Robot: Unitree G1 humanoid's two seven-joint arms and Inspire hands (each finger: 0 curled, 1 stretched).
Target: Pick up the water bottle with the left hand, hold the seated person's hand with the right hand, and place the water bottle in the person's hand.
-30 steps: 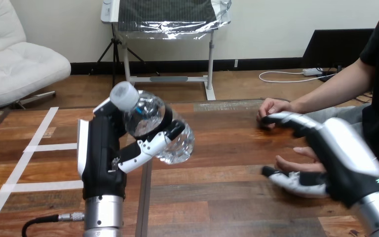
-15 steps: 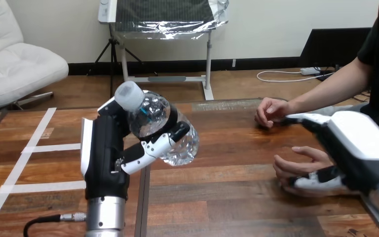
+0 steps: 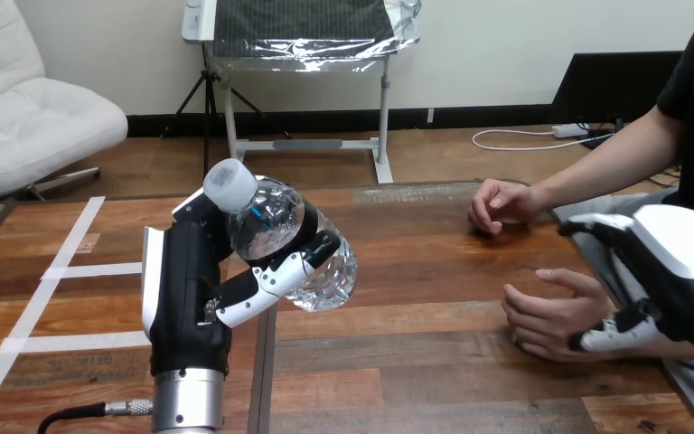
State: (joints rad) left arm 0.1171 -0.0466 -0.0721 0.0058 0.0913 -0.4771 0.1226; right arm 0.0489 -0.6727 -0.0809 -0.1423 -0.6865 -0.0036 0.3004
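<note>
A clear water bottle (image 3: 280,237) with a white cap is tilted, cap up and to the left, above the table's left half. My left hand (image 3: 187,291) is shut on it, fingers (image 3: 276,271) wrapped across its front. At the right, the person's near hand (image 3: 549,313) rests on the table on its side, thumb up, with curled fingers. My right hand (image 3: 673,271) stands at that hand's wrist. Its thumb (image 3: 610,334) reaches across the near side of the wrist and its fingers (image 3: 592,226) stretch out well above it, not closed round it. The person's far hand (image 3: 499,204) rests as a loose fist on the table.
White tape lines (image 3: 72,269) cross the wooden table (image 3: 416,362) at the left. A dark seam (image 3: 265,371) runs down the tabletop below the bottle. The table's right edge (image 3: 687,398) lies beside my right arm.
My right hand has drawn back to the right, from over the person's palm to the wrist. The person's near hand has stayed in place. The bottle and left hand barely moved.
</note>
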